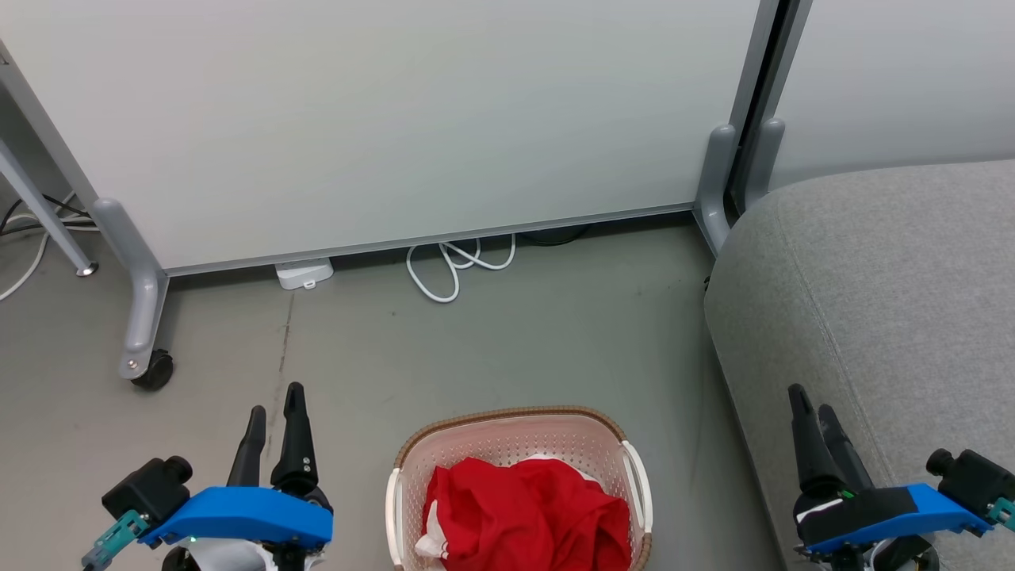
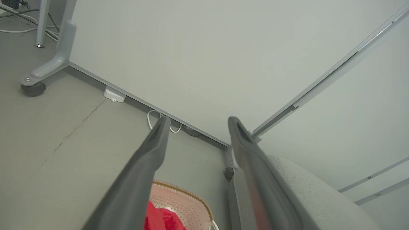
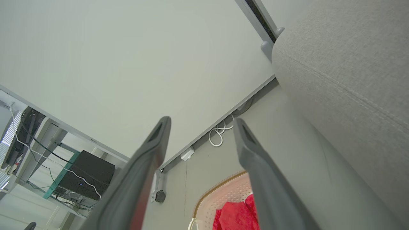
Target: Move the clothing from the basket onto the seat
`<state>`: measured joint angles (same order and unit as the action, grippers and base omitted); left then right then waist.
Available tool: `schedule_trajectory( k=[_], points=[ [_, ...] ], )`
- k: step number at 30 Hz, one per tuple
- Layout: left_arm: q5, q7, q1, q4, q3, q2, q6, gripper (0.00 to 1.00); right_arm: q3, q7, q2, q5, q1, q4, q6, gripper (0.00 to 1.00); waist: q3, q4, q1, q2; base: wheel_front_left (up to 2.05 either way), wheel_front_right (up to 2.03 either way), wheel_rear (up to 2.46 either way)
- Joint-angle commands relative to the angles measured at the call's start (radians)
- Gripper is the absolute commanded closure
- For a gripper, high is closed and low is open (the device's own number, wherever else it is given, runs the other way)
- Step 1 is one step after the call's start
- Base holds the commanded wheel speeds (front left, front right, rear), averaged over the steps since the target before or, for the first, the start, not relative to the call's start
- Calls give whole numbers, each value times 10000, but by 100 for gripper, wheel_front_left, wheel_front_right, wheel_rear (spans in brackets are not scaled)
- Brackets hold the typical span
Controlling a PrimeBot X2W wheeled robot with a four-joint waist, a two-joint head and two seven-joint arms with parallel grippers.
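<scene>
The pink basket (image 1: 507,432) with a brown rim stands on the floor at the bottom middle of the head view, holding the bunched bright red clothing (image 1: 527,507). To its right rises the grey seat (image 1: 888,285). My left gripper (image 1: 276,400) hangs open to the left of the basket, holding nothing. Over the seat's front edge my right gripper (image 1: 810,396) is open and empty as well. In the left wrist view the basket (image 2: 188,201) and clothing (image 2: 159,218) lie below my open gripper (image 2: 198,119). The right wrist view shows basket (image 3: 223,195), clothing (image 3: 236,215) and seat (image 3: 345,64).
A white partition panel (image 1: 381,119) on grey wheeled feet (image 1: 147,349) closes off the far side. A white cable loop (image 1: 456,270) and a small white box (image 1: 304,274) lie at its base. Grey floor (image 1: 515,341) stretches between panel and basket.
</scene>
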<state>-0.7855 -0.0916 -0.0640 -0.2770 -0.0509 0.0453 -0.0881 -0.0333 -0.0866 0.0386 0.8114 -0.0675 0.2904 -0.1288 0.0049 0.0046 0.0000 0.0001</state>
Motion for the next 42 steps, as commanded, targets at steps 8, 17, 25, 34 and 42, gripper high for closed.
schedule_trajectory(
  k=[8, 17, 25, 34, 42],
  points=[
    [1234, -320, -339, -108, -190, 82, -69, 0, 90, -201, 96, -1139, -252, -30, -17, 0, 3, 15, 0, -1, 0, 0, 0],
    [2236, -571, -398, -279, -306, 87, -81, 0, 74, -387, 105, -2099, -238, 29, -19, 0, -7, 17, 0, -1, 0, 0, 0],
    [3050, -776, -399, -327, -412, 84, -62, 0, 100, -548, 112, -2848, -223, 70, -21, 0, -23, 39, 0, -1, 0, 0, 0],
    [3893, -989, -402, -361, -522, 81, -67, 0, 54, -681, 122, -3709, -199, 82, -22, 0, -36, 61, 0, -1, 0, 0, 0],
    [4504, -1150, -419, -393, -615, 79, -78, 0, 84, -789, 127, -4283, -214, 119, -24, 0, -32, 49, 0, -1, 0, 0, 0]
  ],
)
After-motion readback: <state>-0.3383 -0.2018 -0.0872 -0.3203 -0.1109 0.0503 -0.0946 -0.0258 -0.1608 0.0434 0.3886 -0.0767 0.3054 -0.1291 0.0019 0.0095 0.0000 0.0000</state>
